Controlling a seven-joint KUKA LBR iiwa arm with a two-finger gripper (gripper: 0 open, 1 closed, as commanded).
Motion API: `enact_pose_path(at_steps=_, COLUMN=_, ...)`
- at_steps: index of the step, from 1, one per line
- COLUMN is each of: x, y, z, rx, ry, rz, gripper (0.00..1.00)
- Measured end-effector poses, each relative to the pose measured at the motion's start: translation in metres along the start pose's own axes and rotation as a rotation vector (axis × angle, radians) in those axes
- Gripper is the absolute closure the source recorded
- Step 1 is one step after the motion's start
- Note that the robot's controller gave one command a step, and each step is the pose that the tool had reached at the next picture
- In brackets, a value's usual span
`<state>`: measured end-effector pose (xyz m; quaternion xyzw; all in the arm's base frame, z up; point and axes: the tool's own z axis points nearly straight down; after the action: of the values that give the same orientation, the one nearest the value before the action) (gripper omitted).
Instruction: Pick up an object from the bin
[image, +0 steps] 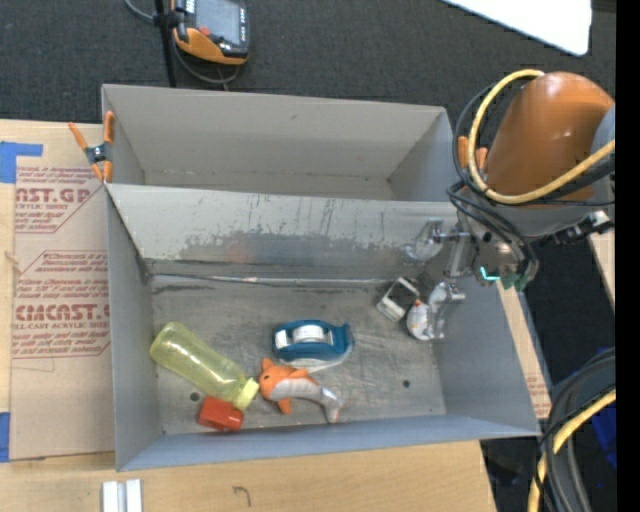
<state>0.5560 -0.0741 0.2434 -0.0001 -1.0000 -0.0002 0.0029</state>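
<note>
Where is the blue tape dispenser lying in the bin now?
In the camera view the blue tape dispenser lies near the floor's middle, just above the orange toy fish, right of the yellow bottle and left of the gripper.

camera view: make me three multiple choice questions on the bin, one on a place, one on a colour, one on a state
1. Where in the bin is the gripper?
A. at the left end
B. at the right end, beside a small black and white object
C. above the middle of the front wall

2. What colour is the tape dispenser?
A. blue and white
B. green
C. all black

3. How is the yellow bottle placed?
A. upright on its base
B. lying on its side on the bin floor
C. leaning on the back wall

Answers:
1. B, the gripper is low at the right end, next to that small object.
2. A, its body is blue around a white middle.
3. B, it lies flat at the front left, beside the orange toy fish.
</note>
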Motion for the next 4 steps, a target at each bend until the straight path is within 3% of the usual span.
enact_pose_path(at_steps=1, x=-0.001, y=0.000, z=-0.005, rx=0.001, ry=-0.008, rz=-0.001, gripper=0.00)
enact_pose_path(at_steps=2, x=0.019, y=0.006, z=0.049, rx=0.002, ry=-0.013, rz=-0.035, gripper=0.00)
enact_pose_path(at_steps=3, x=0.025, y=0.046, z=0.098, rx=0.001, ry=-0.008, rz=-0.008, gripper=0.00)
enact_pose_path(at_steps=4, x=-0.009, y=0.058, z=0.171, rx=-0.001, ry=-0.017, rz=0.057, gripper=1.00)
